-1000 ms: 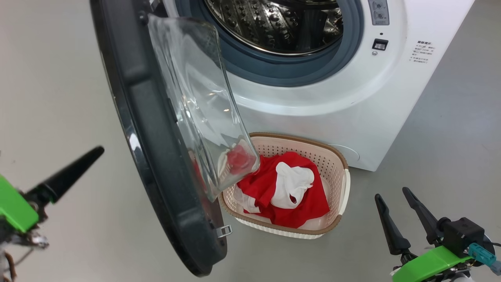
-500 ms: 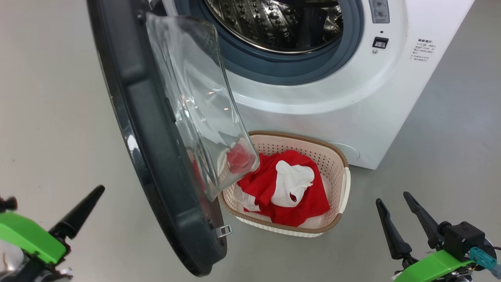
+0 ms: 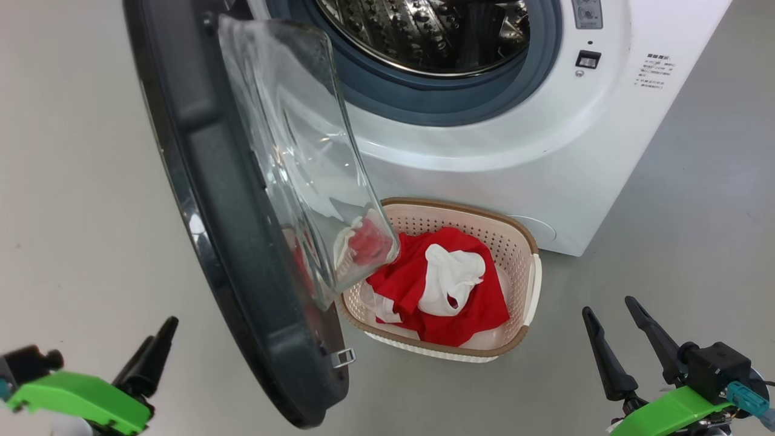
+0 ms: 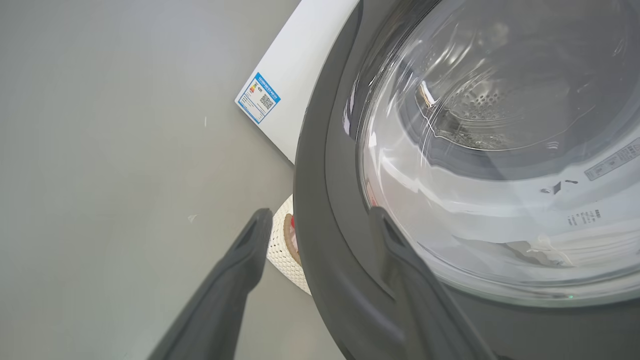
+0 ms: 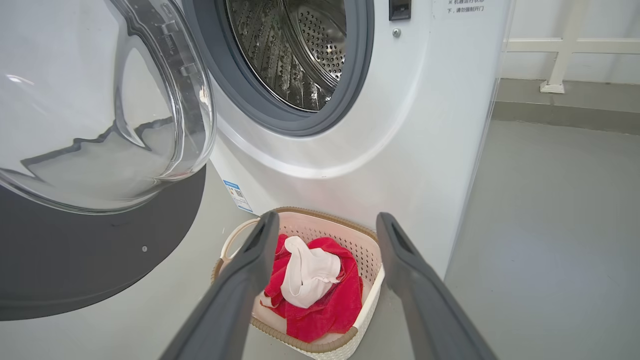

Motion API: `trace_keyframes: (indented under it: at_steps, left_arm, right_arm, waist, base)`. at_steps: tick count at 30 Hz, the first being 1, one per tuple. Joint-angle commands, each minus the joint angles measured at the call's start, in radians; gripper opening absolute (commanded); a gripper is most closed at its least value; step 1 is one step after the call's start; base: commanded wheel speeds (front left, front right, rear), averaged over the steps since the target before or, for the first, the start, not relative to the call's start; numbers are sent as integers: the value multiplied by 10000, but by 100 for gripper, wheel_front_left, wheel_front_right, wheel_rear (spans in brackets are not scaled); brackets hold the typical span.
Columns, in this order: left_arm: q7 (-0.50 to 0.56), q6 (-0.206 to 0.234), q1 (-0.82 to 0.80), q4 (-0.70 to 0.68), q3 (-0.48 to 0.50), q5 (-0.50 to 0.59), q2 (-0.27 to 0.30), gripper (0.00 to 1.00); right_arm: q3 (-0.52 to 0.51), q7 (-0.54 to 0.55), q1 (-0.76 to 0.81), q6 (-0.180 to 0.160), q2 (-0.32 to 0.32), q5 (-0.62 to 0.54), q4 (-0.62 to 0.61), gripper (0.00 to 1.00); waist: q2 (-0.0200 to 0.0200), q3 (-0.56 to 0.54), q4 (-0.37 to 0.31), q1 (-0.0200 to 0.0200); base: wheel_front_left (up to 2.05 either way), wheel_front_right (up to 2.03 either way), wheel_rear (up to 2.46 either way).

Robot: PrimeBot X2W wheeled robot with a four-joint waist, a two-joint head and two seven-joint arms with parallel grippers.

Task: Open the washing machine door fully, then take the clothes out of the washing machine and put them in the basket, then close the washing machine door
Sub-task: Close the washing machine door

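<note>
The washing machine (image 3: 514,151) stands with its steel drum (image 3: 424,30) exposed and no cloth visible inside. Its door (image 3: 242,242) hangs wide open to the left, its glass bowl (image 3: 303,151) bulging over the basket (image 3: 460,209). The basket sits on the floor against the machine's front and holds the clothes (image 3: 466,309), red fabric under a white piece. My left gripper (image 3: 160,333) is open at the lower left, short of the door's outer face (image 4: 320,150). Low at the right, my right gripper (image 3: 608,306) is open and empty, pointing at the basket (image 5: 367,300) and the clothes (image 5: 320,305).
Grey floor (image 3: 79,181) spreads on both sides of the machine. A metal latch hook (image 3: 343,357) juts from the door's lower edge. A blue label sticker (image 4: 258,97) marks the machine's lower front. A white post (image 5: 555,50) stands by the wall to the right.
My left gripper has sunk lower in the head view and turned its fingers more upward, towards the door. The camera has tipped slightly. The right gripper, door and basket stay put.
</note>
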Motion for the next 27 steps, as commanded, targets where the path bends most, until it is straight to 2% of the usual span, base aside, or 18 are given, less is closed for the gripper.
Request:
trace_keyframes:
  at_steps: [1, 15, 20, 24, 27]
  left_arm:
    - [-334, -67, 24, -69, 248, 51, 349, 100]
    - [-3555, -67, 49, 1325, -1280, 1173, -200, 100]
    - [-4206, -67, -144, 1876, -1462, 1928, -351, 100]
    - [-4286, -57, -295, 1984, -1120, 2647, -491, 100]
    - [-4294, -41, -181, 1418, 166, 4162, -978, 100]
  right_arm:
    - [196, -65, -170, 60, -154, -1, -220, 100]
    - [192, -65, -200, 60, -210, 13, -237, 100]
    - [186, -65, -198, 60, -212, 18, -236, 100]
    - [169, -65, -198, 60, -220, 14, -238, 100]
    - [157, -65, -202, 60, -237, 6, -238, 100]
  waist:
    - [-1, -3, -8, 0]
    - [-1, 56, -34, 0]
    - [-1, 61, -9, 0]
    - [-1, 67, 14, 0]
    - [-1, 62, 10, 0]
  base:
    - [0, 0, 0]
    - [0, 0, 0]
    - [0, 0, 0]
    - [0, 0, 0]
    - [0, 0, 0]
